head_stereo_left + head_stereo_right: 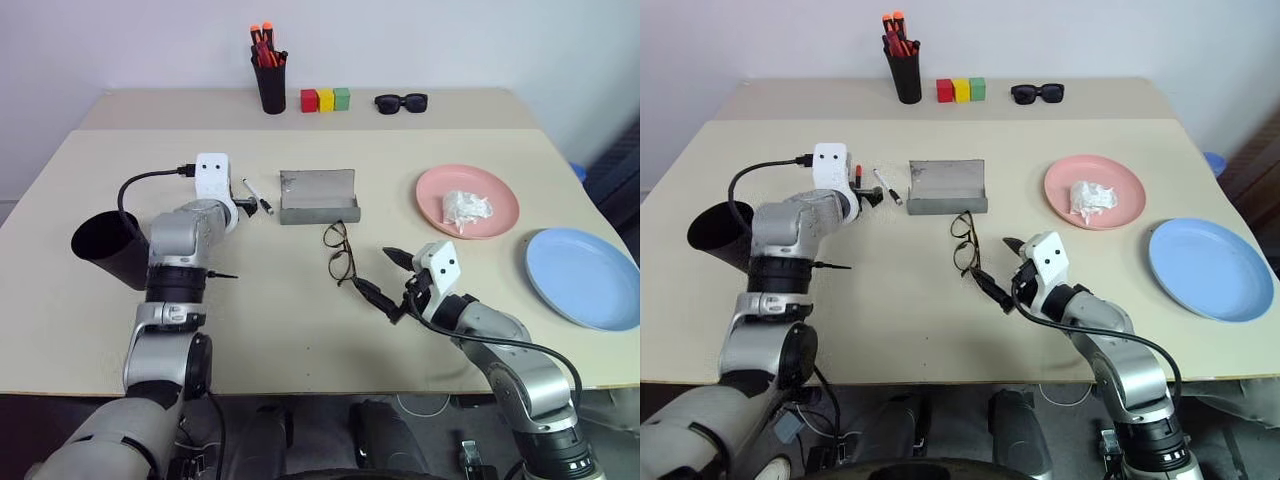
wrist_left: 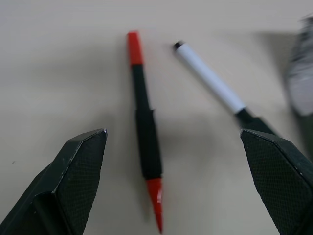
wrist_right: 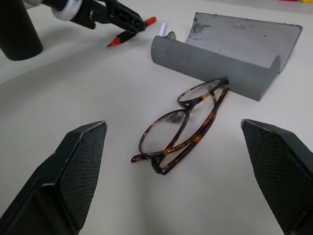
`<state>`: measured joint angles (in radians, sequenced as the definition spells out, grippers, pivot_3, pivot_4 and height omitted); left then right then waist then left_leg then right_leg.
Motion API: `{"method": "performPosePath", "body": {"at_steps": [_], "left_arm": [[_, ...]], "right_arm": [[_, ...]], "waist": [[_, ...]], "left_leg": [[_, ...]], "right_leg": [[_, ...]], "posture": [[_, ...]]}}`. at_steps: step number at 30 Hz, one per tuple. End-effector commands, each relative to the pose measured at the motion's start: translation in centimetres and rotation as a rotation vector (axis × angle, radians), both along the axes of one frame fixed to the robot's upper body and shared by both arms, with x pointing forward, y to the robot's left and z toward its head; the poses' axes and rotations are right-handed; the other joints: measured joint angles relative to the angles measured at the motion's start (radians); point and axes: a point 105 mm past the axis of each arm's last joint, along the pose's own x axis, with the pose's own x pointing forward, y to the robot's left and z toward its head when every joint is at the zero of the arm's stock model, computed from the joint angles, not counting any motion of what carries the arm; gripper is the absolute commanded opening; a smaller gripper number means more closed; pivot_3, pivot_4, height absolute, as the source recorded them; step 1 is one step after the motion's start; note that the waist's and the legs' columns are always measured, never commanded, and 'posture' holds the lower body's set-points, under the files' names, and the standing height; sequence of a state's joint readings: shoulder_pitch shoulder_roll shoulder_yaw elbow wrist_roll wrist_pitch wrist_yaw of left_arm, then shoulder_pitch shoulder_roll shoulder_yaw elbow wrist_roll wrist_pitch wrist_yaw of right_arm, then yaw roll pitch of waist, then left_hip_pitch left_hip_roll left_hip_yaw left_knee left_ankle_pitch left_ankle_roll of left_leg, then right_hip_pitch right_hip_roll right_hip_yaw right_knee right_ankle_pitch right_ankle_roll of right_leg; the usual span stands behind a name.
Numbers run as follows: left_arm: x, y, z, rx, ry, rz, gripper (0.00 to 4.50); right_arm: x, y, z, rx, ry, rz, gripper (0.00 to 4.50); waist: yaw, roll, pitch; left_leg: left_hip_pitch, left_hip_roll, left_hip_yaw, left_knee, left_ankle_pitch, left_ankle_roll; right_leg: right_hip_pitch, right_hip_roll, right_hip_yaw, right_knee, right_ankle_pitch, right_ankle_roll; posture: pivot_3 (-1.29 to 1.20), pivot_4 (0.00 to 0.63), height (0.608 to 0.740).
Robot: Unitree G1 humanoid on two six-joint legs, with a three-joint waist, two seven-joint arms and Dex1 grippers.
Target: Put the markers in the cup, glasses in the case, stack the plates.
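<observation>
The left gripper (image 2: 173, 181) is wide open over the thin red and black marker (image 2: 145, 132), holding nothing. The right gripper (image 3: 178, 181), open and empty, faces the folded brown-framed glasses (image 3: 183, 125) touching the open grey case (image 3: 230, 49).

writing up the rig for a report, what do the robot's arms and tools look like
Both arms are built of silver-grey metal sections joined by black rings. Each wrist carries a white box with two small dark dots and a black cable looping back along the arm. The left tool and right tool each have two black, pointed, textured fingers.
</observation>
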<state>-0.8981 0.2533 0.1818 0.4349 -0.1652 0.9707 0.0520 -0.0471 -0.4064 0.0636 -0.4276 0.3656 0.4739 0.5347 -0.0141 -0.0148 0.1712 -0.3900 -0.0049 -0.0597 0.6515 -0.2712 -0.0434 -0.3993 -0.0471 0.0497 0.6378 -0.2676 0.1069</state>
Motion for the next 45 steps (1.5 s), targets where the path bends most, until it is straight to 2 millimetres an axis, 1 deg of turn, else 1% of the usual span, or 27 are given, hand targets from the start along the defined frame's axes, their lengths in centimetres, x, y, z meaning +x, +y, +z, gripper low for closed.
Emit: {"method": "performPosePath", "body": {"at_steps": [1, 7, 8, 9, 11, 14, 17, 20, 22, 23, 25, 28, 30, 32, 33, 34, 36, 38, 40, 42, 45], "left_arm": [[0.5, 0.5, 1.1, -0.027, -0.004, 0.054, 4.5], [0.4, 0.2, 0.0, -0.039, 0.11, 0.062, 4.5], [0.4, 0.2, -0.1, -0.05, 0.128, 0.069, 4.25], [0.3, 0.3, -0.2, -0.059, 0.142, 0.076, 3.96], [0.3, 0.5, -0.2, -0.063, 0.155, 0.086, 3.14], [0.3, 0.6, -0.2, -0.053, 0.159, 0.094, 1.52], [0.4, 0.6, -0.1, -0.046, 0.151, 0.098, 0.02], [0.8, 0.6, 0.7, -0.03, 0.085, 0.099, 0.02], [1.2, 0.9, 1.8, 0.002, 0.013, 0.11, 0.02], [1.6, 0.8, 3.3, 0.021, -0.089, 0.102, 0.02], [2.0, 0.7, 5.5, 0.056, -0.228, 0.079, 0.02], [1.8, 0.6, 10.0, 0.06, -0.493, 0.085, 0.02], [0.7, 1.0, 12.8, 0.033, -0.68, 0.073, 0.02], [-1.0, 2.1, 15.2, 0.029, -0.843, 0.081, 0.02], [-1.9, 2.9, 16.0, 0.031, -0.907, 0.105, 0.02], [-2.5, 3.3, 16.4, 0.03, -0.943, 0.122, 0.02], [-4.5, 5.2, 16.8, 0.14, -1.003, 0.178, 0.02], [-6.8, 7.1, 16.6, 0.235, -1.03, 0.237, 0.02], [-8.7, 8.3, 15.8, 0.283, -1.031, 0.285, 0.02], [-10.3, 9.1, 14.8, 0.325, -1.012, 0.332, 0.02], [-12.6, 9.5, 13.6, 0.35, -0.995, 0.368, 0.02]], "right_arm": [[-0.3, 0.7, 1.5, 0.017, -0.064, 0.018, 4.47], [-0.5, 1.0, 1.6, 0.021, -0.065, 0.025, 4.47], [-0.5, 1.0, 1.6, 0.021, -0.065, 0.025, 4.49], [-0.5, 0.9, 1.6, 0.02, -0.065, 0.026, 4.5], [-0.4, 0.8, 1.6, 0.018, -0.066, 0.025, 4.5], [-0.4, 0.7, 1.6, 0.015, -0.067, 0.024, 4.5], [-0.3, 0.7, 1.6, 0.014, -0.067, 0.025, 4.5], [-0.5, 0.9, 1.5, 0.013, -0.062, 0.03, 4.5], [-0.5, 0.9, 1.4, 0.011, -0.06, 0.032, 4.5], [-0.5, 0.9, 1.5, 0.01, -0.061, 0.032, 4.5], [-0.4, 0.8, 1.5, 0.009, -0.062, 0.032, 4.5], [-0.1, 0.8, 1.9, 0.006, -0.079, 0.027, 4.5], [0.0, 0.8, 2.3, 0.009, -0.092, 0.03, 4.5], [0.1, 0.8, 3.1, 0.02, -0.11, 0.037, 4.5], [0.1, 0.9, 3.4, 0.025, -0.119, 0.043, 4.5], [0.1, 0.9, 3.6, 0.029, -0.123, 0.047, 4.5], [0.0, 1.2, 4.6, 0.058, -0.14, 0.081, 4.5], [-0.4, 1.6, 5.7, 0.085, -0.151, 0.137, 4.5], [-0.7, 1.8, 6.3, 0.093, -0.152, 0.182, 4.5], [-0.8, 2.0, 6.5, 0.088, -0.147, 0.215, 4.5], [-0.9, 2.1, 6.3, 0.07, -0.129, 0.26, 4.5]], "waist": [[0.0, 0.0, 0.0], [0.0, 0.0, 0.0], [0.0, -0.001, 0.0], [0.0, -0.001, 0.0], [0.0, -0.001, 0.0], [0.0, -0.001, 0.0], [0.001, -0.001, 0.0], [0.0, -0.001, 0.0], [0.0, -0.001, 0.001], [0.0, -0.001, 0.001], [-0.001, -0.001, 0.001], [0.001, -0.002, 0.001], [0.0, -0.002, 0.001], [-0.003, -0.002, 0.001], [-0.004, -0.002, 0.001], [-0.003, -0.002, 0.001], [-0.004, -0.001, 0.001], [-0.006, -0.001, 0.001], [-0.004, -0.001, 0.001], [0.001, -0.002, 0.001], [0.006, -0.003, 0.001]], "left_leg": [[0.0, 0.0, 0.0, 0.0, 0.0, 0.0], [0.0, 0.0, 0.0, 0.0, 0.0, -0.001], [0.0, 0.0, 0.0, 0.0, 0.001, -0.001], [0.0, 0.0, 0.0, 0.0, 0.001, -0.001], [0.0, -0.001, 0.0, 0.0, 0.001, -0.003], [0.0, -0.001, 0.001, 0.0, 0.002, -0.004], [0.0, -0.001, 0.0, 0.0, 0.004, -0.006], [0.0, -0.001, 0.0, 0.001, 0.004, -0.007], [0.0, -0.001, 0.0, 0.001, 0.004, -0.008], [0.0, -0.001, 0.0, 0.001, 0.004, -0.008], [0.0, -0.001, 0.001, 0.0, 0.005, -0.008], [-0.001, 0.0, 0.0, 0.0, 0.005, -0.008], [-0.001, 0.0, 0.0, 0.0, 0.005, -0.008], [-0.001, 0.0, 0.0, -0.001, 0.005, -0.008], [-0.001, 0.0, 0.0, -0.001, 0.005, -0.008], [-0.001, 0.0, 0.0, -0.002, 0.005, -0.008], [-0.001, 0.0, 0.0, -0.002, 0.005, -0.008], [0.0, 0.0, 0.0, -0.002, 0.005, -0.008], [0.0, 0.0, 0.0, -0.002, 0.005, -0.008], [0.0, 0.0, 0.0, -0.001, 0.005, -0.008], [-0.001, 0.0, 0.0, 0.001, 0.005, -0.008]], "right_leg": [[0.0, 0.0, 0.0, 0.0, 0.0, 0.0], [-0.001, 0.0, 0.0, 0.002, 0.0, 0.0], [-0.001, 0.0, 0.0, 0.002, 0.0, 0.0], [-0.001, 0.0, 0.0, 0.002, 0.0, 0.0], [-0.001, 0.0, 0.0, 0.003, 0.0, 0.0], [-0.002, 0.0, 0.0, 0.005, 0.0, 0.0], [-0.003, 0.0, 0.0, 0.008, 0.0, 0.0], [-0.003, 0.0, 0.0, 0.009, 0.0, 0.0], [-0.003, 0.0, 0.0, 0.01, 0.0, 0.0], [-0.004, 0.0, 0.0, 0.01, 0.0, 0.0], [-0.004, 0.0, 0.0, 0.01, 0.0, 0.0], [-0.006, 0.0, 0.0, 0.01, 0.0, 0.0], [-0.006, -0.001, 0.0, 0.009, 0.0, 0.0], [-0.006, -0.001, 0.002, 0.009, 0.0, 0.0], [-0.006, -0.001, 0.002, 0.009, 0.0, 0.0], [-0.006, -0.001, 0.002, 0.009, 0.0, 0.0], [-0.006, -0.001, 0.002, 0.01, 0.0, 0.0], [-0.006, 0.0, 0.003, 0.01, 0.0, -0.001], [-0.006, 0.0, 0.003, 0.01, 0.0, -0.001], [-0.006, -0.001, 0.002, 0.01, 0.0, -0.001], [-0.004, -0.001, 0.0, 0.009, 0.0, -0.001]], "posture": [[0.0, 0.15, 0.74], [0.0, 0.15, 0.74], [0.0, 0.15, 0.74], [0.0, 0.15, 0.74], [0.0, 0.15, 0.74], [0.0, 0.15, 0.74], [0.0, 0.15, 0.74], [0.0, 0.15, 0.74], [0.0, 0.15, 0.74], [0.0, 0.15, 0.74], [0.0, 0.15, 0.74], [0.0, 0.15, 0.74], [0.0, 0.15, 0.74], [0.0, 0.15, 0.74], [0.0, 0.15, 0.74], [0.0, 0.15, 0.74], [0.0, 0.15, 0.74], [0.0, 0.15, 0.74], [0.0, 0.15, 0.74], [0.0, 0.15, 0.74], [0.0, 0.15, 0.74]]}}
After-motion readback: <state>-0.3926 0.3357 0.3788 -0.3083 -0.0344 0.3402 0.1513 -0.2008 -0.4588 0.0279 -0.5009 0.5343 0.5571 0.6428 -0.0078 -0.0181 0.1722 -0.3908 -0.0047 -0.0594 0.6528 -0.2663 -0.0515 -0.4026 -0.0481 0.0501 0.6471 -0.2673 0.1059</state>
